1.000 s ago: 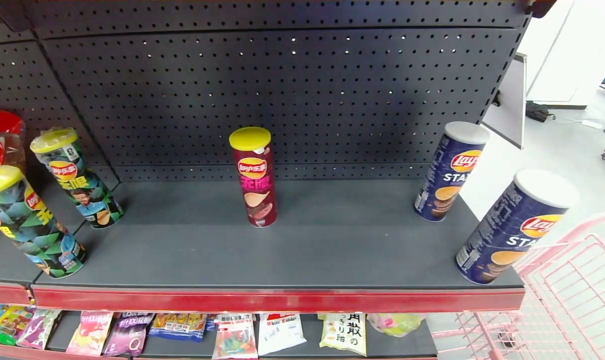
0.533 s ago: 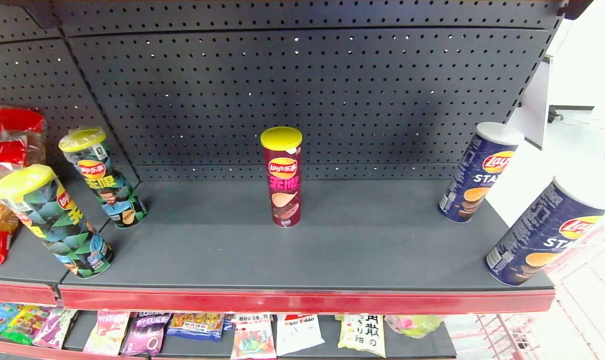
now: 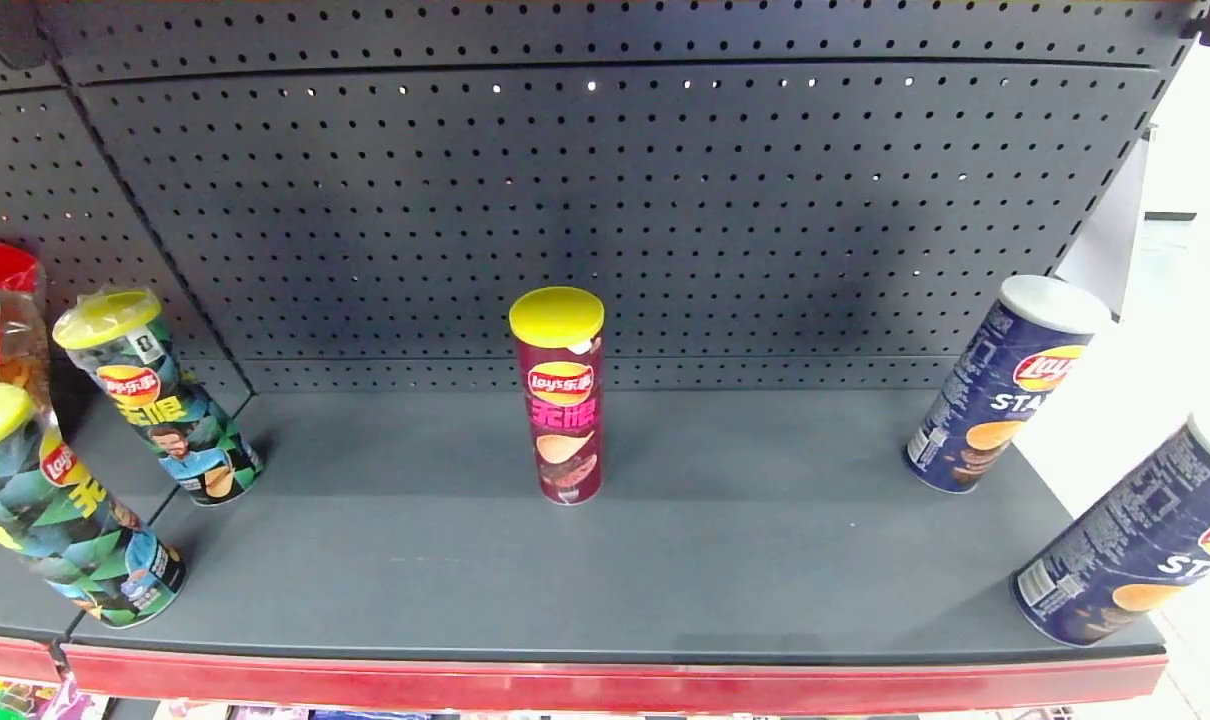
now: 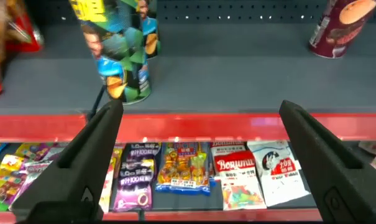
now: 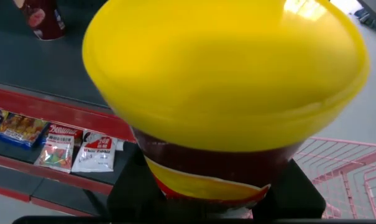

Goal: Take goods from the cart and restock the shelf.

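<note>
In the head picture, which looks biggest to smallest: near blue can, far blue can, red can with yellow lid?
1. Near blue can: biggest, but it is closest to the camera and cut by the edge.
2-3. Far blue can and red can: about alike, so no ranking.

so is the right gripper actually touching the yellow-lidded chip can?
Touching. Right wrist view: both fingers of the right gripper sit flush against the chip can.
</note>
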Robot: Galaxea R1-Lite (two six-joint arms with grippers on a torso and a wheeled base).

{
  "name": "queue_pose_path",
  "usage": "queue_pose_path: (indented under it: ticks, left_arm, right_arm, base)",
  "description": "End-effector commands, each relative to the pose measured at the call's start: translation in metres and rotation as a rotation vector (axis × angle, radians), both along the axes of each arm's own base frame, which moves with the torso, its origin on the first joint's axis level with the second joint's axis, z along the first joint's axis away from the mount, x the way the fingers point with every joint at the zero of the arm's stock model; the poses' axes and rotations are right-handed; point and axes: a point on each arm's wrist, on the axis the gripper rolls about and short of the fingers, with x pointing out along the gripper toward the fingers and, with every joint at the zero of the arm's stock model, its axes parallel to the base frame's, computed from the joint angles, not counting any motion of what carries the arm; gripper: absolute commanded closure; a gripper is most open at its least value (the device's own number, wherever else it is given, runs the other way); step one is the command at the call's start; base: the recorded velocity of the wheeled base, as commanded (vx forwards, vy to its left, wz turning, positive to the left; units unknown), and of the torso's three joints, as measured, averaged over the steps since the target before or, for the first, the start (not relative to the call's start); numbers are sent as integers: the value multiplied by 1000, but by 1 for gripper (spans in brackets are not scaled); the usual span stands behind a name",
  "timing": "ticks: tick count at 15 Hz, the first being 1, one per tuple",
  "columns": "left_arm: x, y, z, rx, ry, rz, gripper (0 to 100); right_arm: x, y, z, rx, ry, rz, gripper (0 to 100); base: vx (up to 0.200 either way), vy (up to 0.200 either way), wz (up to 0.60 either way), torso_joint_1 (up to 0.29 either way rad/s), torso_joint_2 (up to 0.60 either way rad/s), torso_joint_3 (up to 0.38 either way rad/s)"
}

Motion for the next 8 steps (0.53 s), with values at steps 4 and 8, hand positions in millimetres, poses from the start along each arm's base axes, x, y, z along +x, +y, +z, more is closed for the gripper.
queue_pose_path:
  ticks: [4,8]
  left_arm:
    - [1,0,0,1,18,-1,0]
    - [4,-1,2,61,43,-99,0]
  right_arm:
    - [0,0,-3,0,5,20,100]
    - [-1,4,3,10,-4,196,100]
  base:
    - [0,0,0,0,0,0]
    - [0,0,0,0,0,0]
